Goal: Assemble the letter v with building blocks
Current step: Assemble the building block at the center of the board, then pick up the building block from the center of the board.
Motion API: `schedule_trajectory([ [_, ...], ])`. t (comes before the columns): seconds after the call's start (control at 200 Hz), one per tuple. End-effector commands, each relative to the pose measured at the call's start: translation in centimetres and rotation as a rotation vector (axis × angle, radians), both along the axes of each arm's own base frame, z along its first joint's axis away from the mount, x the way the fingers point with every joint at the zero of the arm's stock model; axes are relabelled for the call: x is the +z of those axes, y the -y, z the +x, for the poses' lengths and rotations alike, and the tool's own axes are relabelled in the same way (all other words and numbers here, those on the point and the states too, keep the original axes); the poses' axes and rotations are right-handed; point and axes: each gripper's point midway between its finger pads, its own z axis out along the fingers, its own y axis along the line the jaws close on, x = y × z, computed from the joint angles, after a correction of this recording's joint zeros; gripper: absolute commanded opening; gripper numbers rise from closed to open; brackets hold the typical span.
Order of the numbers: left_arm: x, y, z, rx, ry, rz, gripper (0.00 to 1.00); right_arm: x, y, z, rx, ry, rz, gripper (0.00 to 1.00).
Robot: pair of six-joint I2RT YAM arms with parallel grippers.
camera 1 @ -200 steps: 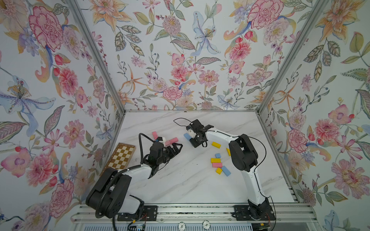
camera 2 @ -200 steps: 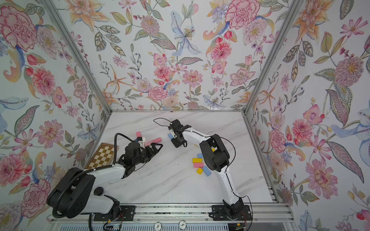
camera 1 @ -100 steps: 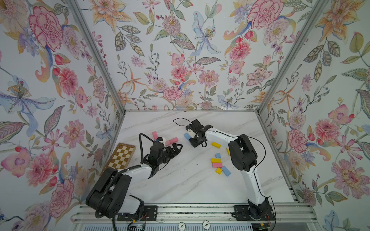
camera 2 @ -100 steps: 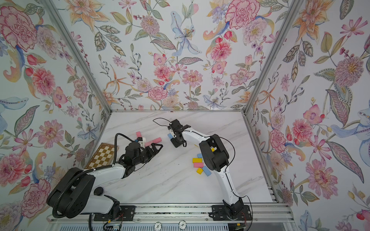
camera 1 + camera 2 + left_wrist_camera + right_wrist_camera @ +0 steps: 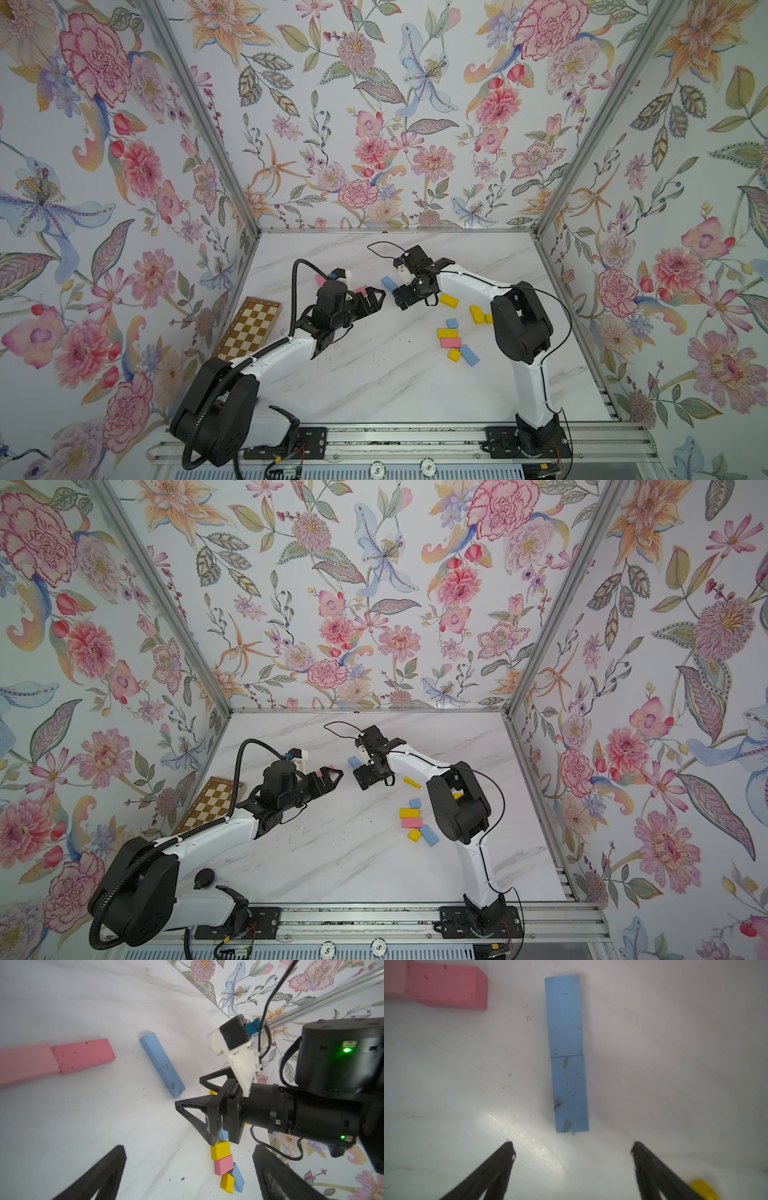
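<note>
On the white marble counter (image 5: 675, 1064), a V begins.
Two flat light-blue oblong blocks (image 5: 564, 1018) lie end to end as one stroke, flat pink blocks (image 5: 83, 1055) another; left fingers (image 5: 104, 1174) and right fingers (image 5: 500, 1167) stand wide, empty.

Two blue blocks (image 5: 564, 1022) end to end, clear of the wide-apart right pincer (image 5: 573, 1147); probably a yellow block (image 5: 704, 1188).

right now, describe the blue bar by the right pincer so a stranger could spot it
On the white marbled tabletop, look just ahead of the open right pincer. Two matte light blue oblong blocks lie there end to end as one straight bar. Only colour separates it from the similar matte pink bar nearby.
</note>
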Motion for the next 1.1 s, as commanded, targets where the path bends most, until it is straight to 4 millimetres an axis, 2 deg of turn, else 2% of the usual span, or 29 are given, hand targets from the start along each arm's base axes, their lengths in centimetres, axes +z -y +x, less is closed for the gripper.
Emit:
schedule_trajectory([
  [0.0,1.3,1.6,-0.4,-0.093,0.094,0.205,0.99,6.9,7.0,2.2,-0.27,0.06,0.211,0.99],
  [0.005,1.4,1.8,-0.4,-0.098,0.099,0.212,0.99,7.8,7.3,2.4,-0.278,0.078,0.227,0.99],
  [0.07,1.6,4.1,-0.4,-0.178,0.133,0.318,0.98,9.0,12.8,2.5,-0.464,0.09,0.311,0.99],
  [0.08,1.5,4.5,-0.4,-0.188,0.136,0.339,0.98,8.5,13.1,2.1,-0.481,0.077,0.319,0.99],
  [0.13,1.0,6.1,-0.5,-0.243,0.15,0.441,0.98,9.0,17.9,1.7,-0.629,0.074,0.392,0.99],
  [0.17,1.5,7.7,-0.3,-0.283,0.181,0.501,0.99,8.7,21.4,1.1,-0.741,0.07,0.435,0.99],
  [0.185,0.6,8.3,-0.2,-0.301,0.172,0.533,0.99,8.5,22.4,0.8,-0.777,0.065,0.449,0.99],
  [0.215,0.2,9.4,-0.1,-0.335,0.186,0.586,0.99,8.5,24.9,0.3,-0.85,0.07,0.478,0.99],
  [0.295,-0.5,12.6,-0.1,-0.436,0.237,0.716,0.98,7.6,29.5,-1.5,-0.987,0.066,0.516,0.99],
  [0.36,-1.8,15.0,-0.4,-0.518,0.257,0.807,0.98,7.5,31.6,-2.7,-1.068,0.087,0.526,0.99],
  [0.44,-3.8,17.4,-0.5,-0.6,0.265,0.884,0.96,7.6,32.4,-3.4,-1.121,0.12,0.561,0.99],
  [0.515,-5.8,19.4,-1.0,-0.681,0.279,0.94,0.94,7.3,32.2,-3.8,-1.132,0.116,0.577,0.99],
  [0.651,-9.2,21.8,-1.5,-0.787,0.244,0.998,0.94,6.5,31.4,-4.0,-1.121,0.076,0.601,0.99],
  [0.851,-11.1,24.1,-2.2,-0.845,0.197,0.97,0.88,5.7,30.0,-3.8,-1.091,0.054,0.59,0.99],
  [1.016,-12.3,25.0,-2.0,-0.868,0.165,0.975,0.76,5.7,28.6,-3.3,-1.058,0.048,0.583,0.99],
  [1.096,-12.9,25.2,-2.6,-0.902,0.147,0.97,0.7,5.6,28.2,-3.2,-1.049,0.047,0.576,0.99],
])
